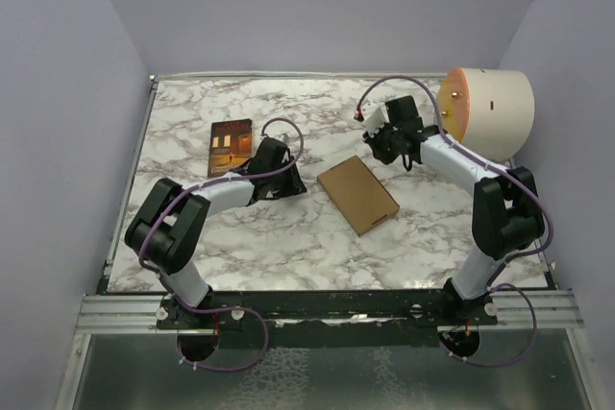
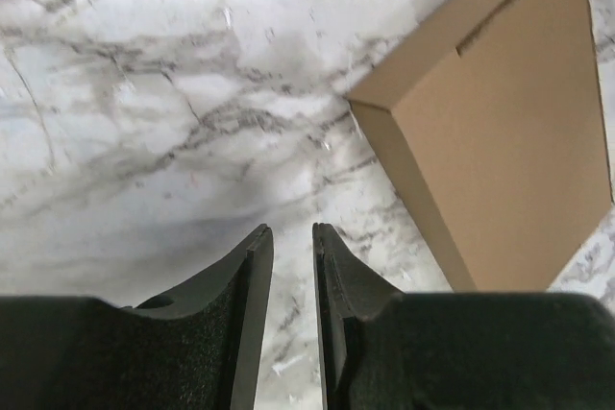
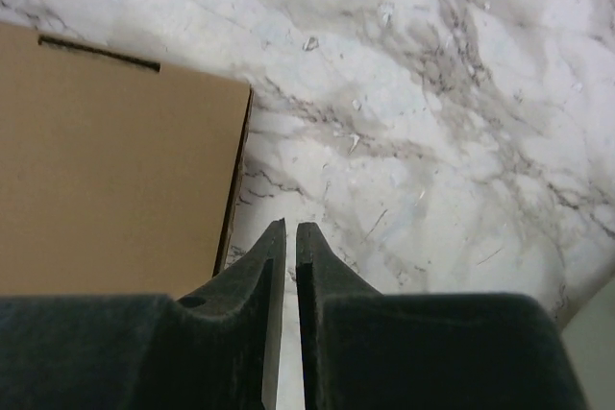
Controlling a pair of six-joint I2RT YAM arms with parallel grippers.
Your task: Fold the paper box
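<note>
Black and padded, the left hand [image 2: 291, 228] has its fingers drawn narrow, a slim strip of table showing between them and nothing held. It hangs low over the marble table [image 1: 288, 237], apart from the paper box [image 2: 509, 141], whose near corner lies ahead of it and to its right. Only bare marble lies between the two.

The right hand [image 3: 291, 225] is all but closed, with just a thin slit between its fingertips, and it too holds nothing. It hovers past the far corner of the box, not touching it; the box edge runs just to the left of its fingers in the right wrist view.

The brown cardboard box lies flat and closed on the table, turned at an angle, right of the middle and between the two hands. A narrow slot shows in its top face near one edge.

A dark book [image 1: 230, 147] lies flat just beyond the left hand, toward the far left. A large cream cylinder [image 1: 490, 112] rests on its side in the far right corner, behind the right arm.
</note>
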